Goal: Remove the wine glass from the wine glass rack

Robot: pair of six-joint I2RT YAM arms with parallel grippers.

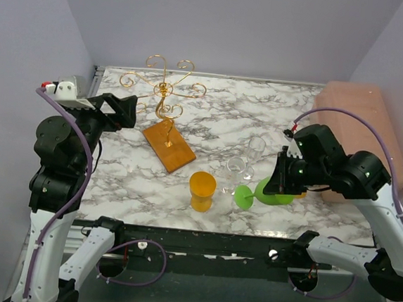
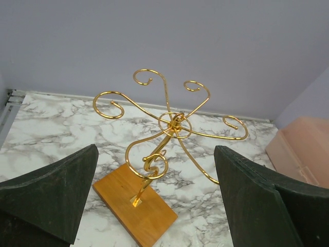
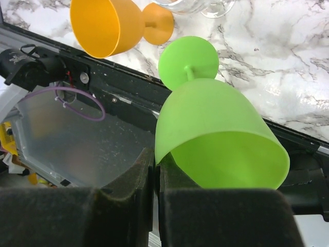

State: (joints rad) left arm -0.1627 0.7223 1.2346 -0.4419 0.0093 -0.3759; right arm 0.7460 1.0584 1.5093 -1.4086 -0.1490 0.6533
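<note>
We find the right gripper (image 3: 156, 170) clenched on the rim of the green wine glass (image 3: 216, 134), which is tilted near the table's (image 1: 276, 108) front edge. The glass is well apart from the wine glass rack (image 1: 163, 90), which stands toward the back-left corner, just ahead of the left gripper (image 1: 127, 109) — jaws released.

White-grey marble table (image 1: 275, 115). Wine glass rack (image 1: 166, 91) stands left of centre on its wooden base (image 1: 169, 147), which lies flat and angled. Orange goblet (image 1: 201, 190) is upright near the front edge. Two clear glasses (image 1: 239, 170) stand just right of it. Green glass (image 1: 272, 192) is tilted at front right; table contact unclear.
</note>
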